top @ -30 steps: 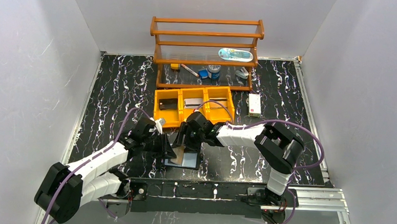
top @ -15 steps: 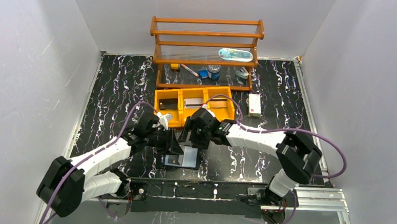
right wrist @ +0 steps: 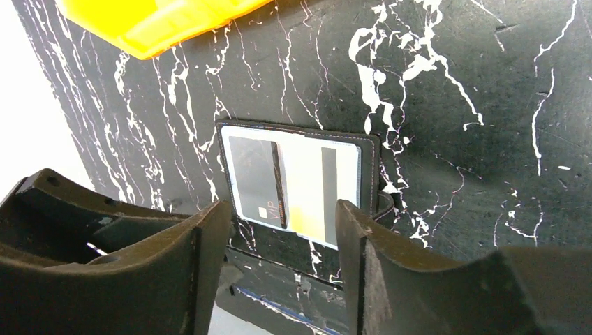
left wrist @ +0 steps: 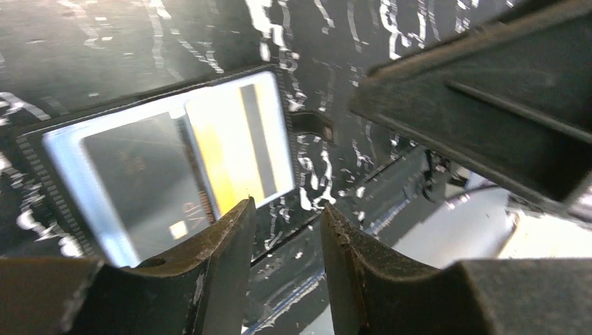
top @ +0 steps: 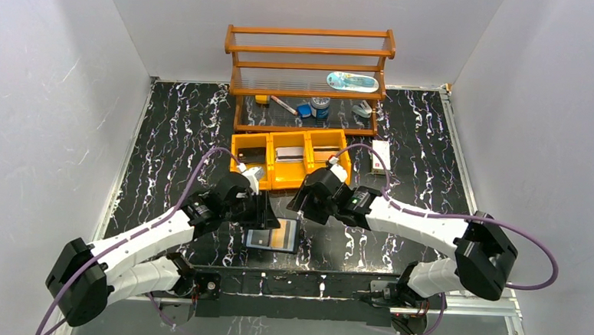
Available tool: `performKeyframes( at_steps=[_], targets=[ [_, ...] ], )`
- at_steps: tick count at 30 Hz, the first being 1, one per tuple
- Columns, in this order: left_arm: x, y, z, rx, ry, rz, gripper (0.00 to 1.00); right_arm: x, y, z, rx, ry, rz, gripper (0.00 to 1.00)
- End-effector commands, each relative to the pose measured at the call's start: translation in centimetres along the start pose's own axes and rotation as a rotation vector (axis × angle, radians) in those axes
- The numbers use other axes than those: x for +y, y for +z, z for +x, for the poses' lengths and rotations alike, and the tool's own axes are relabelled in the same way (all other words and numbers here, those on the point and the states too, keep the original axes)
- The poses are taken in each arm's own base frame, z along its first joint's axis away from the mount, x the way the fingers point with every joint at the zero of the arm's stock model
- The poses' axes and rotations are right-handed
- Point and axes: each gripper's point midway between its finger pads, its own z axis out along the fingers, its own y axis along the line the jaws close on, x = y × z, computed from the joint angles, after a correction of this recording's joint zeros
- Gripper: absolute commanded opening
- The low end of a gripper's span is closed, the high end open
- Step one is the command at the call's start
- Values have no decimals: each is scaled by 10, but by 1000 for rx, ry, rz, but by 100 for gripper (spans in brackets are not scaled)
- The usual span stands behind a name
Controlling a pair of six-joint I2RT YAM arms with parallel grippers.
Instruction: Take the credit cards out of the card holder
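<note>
The card holder point(top: 258, 239) lies open and flat on the black marbled table near the front edge, black outside and pale blue inside point(left wrist: 66, 167) point(right wrist: 370, 167). Two credit cards lie on its panels: a dark grey one point(left wrist: 132, 174) point(right wrist: 255, 178) on the left, and a pale one with a yellow patch and a dark stripe point(left wrist: 237, 143) point(right wrist: 314, 192) point(top: 282, 234) on the right. My left gripper point(top: 265, 210) point(left wrist: 286, 209) hovers open just behind the holder with nothing between its fingers. My right gripper point(top: 307, 200) point(right wrist: 283, 208) is open and empty too, above and behind the holder's right side.
A yellow three-compartment bin tray point(top: 289, 184) point(right wrist: 153, 21) holding flat cards stands just behind the grippers. Behind it is a wooden shelf point(top: 308, 76) with small items. A white box point(top: 381, 156) lies to the tray's right. The metal front rail point(top: 311, 283) runs close to the holder.
Both grippers have drawn back from the card holder toward the bin tray. The holder now lies flat and uncovered. The left jaws have widened.
</note>
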Motion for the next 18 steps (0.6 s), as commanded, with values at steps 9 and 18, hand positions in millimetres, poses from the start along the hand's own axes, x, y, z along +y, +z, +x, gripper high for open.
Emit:
performKeyframes(
  at_steps=[9, 18],
  targets=[
    [51, -13, -2, -41, -69, -296, 50, 22, 16, 30, 162, -31, -100, 51],
    [34, -6, -5, -10, -57, -205, 52, 6, 33, 54, 268, -32, -59, 45]
  ],
)
